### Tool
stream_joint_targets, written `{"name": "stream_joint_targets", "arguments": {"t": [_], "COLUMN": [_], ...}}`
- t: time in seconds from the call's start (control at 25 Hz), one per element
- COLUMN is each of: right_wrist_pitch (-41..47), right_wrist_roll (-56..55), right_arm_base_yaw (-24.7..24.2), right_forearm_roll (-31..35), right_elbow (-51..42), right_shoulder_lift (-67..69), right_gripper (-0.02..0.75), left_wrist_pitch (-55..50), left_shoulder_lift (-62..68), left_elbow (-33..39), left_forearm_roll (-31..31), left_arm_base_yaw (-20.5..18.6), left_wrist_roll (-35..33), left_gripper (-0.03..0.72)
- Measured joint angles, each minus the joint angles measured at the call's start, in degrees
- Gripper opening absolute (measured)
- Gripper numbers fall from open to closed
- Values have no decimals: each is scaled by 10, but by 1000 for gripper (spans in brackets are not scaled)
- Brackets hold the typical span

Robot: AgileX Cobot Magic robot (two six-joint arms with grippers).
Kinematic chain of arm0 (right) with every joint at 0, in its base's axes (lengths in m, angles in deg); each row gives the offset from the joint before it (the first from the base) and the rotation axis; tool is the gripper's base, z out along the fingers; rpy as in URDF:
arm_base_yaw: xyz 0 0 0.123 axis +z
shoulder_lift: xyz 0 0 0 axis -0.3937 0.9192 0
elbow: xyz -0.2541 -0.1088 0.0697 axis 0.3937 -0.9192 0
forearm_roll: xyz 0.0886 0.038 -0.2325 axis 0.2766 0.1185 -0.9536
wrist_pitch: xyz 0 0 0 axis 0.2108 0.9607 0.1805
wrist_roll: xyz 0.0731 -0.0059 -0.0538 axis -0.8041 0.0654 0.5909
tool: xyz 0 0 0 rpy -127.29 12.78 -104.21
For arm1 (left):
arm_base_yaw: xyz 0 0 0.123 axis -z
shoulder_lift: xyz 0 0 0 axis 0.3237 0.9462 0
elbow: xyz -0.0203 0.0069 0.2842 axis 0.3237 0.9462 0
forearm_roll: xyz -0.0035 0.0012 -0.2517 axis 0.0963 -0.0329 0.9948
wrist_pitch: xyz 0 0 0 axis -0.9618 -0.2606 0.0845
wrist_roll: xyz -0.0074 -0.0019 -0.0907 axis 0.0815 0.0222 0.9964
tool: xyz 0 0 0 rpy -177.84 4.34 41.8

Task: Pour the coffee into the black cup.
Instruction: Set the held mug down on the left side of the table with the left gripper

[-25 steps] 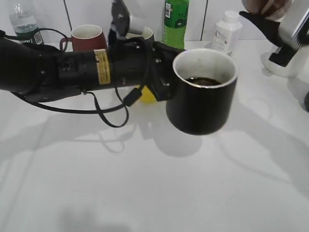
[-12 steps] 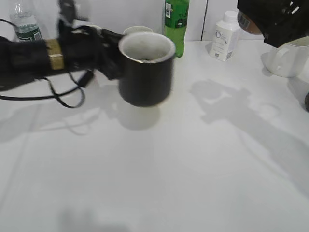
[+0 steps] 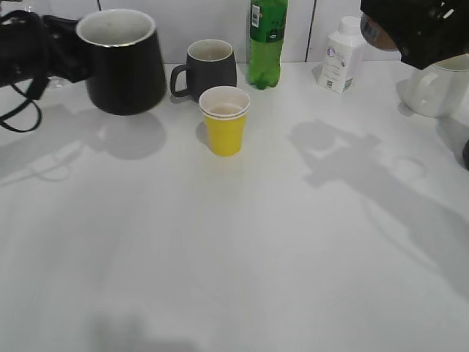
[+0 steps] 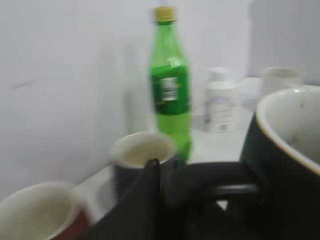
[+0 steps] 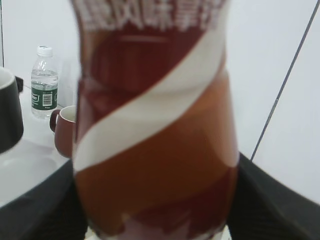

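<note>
The black cup (image 3: pixel 121 62) is at the far left, by the back wall, held by its handle in my left gripper (image 3: pixel 62 51). It hangs in the air above the table. In the left wrist view the cup (image 4: pixel 287 165) fills the right side, and the left gripper (image 4: pixel 185 200) is shut on its black handle. My right gripper (image 3: pixel 414 29) is at the top right, shut on the coffee bottle (image 3: pixel 370 31), which is mostly hidden there. In the right wrist view the brown-and-white swirl bottle (image 5: pixel 155 125) fills the frame between the jaws (image 5: pixel 155 210).
A dark grey mug (image 3: pixel 212 70), a yellow paper cup (image 3: pixel 225 121), a green soda bottle (image 3: pixel 265 40) and a small white bottle (image 3: pixel 343 55) stand along the back. A white mug (image 3: pixel 440 88) is at the right edge. A maroon mug (image 5: pixel 65 130) and a water bottle (image 5: pixel 44 82) stand at the back left.
My left arm carried the black cup from the middle of the view to the far left, uncovering the yellow cup and grey mug. The right gripper shifted at first, then stayed at the top right.
</note>
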State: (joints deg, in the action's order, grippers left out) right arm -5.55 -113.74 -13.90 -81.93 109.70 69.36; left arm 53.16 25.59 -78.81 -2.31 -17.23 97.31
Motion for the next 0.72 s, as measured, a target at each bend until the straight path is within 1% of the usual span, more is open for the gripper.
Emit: {"name": "stream_joint_targets", "arguments": {"t": [0.16,0.32,0.44,0.56,0.72], "right_wrist_pitch": [0,0,-1,-1,-1], "right_wrist_roll": [0,0,0,0,-1], "right_arm_base_yaw": [0,0,0,0,0], "right_forearm_roll": [7,32,61,89,101], "right_elbow": [0,0,0,0,0], "right_shoulder_lift": [0,0,0,0,0], "right_gripper": [539,539,539,539,539], "left_wrist_pitch": [1,3,5,6,6], "left_shoulder_lift": [0,7,22,43,69], "left_elbow": [0,0,0,0,0], "left_forearm_roll": [1,15,36,64,103], "left_arm_base_yaw": [-48,-82,-95,-101,-102], "left_wrist_roll": [-26,-44,-69,-94,-133], "left_gripper": [42,42,42,42,42]}}
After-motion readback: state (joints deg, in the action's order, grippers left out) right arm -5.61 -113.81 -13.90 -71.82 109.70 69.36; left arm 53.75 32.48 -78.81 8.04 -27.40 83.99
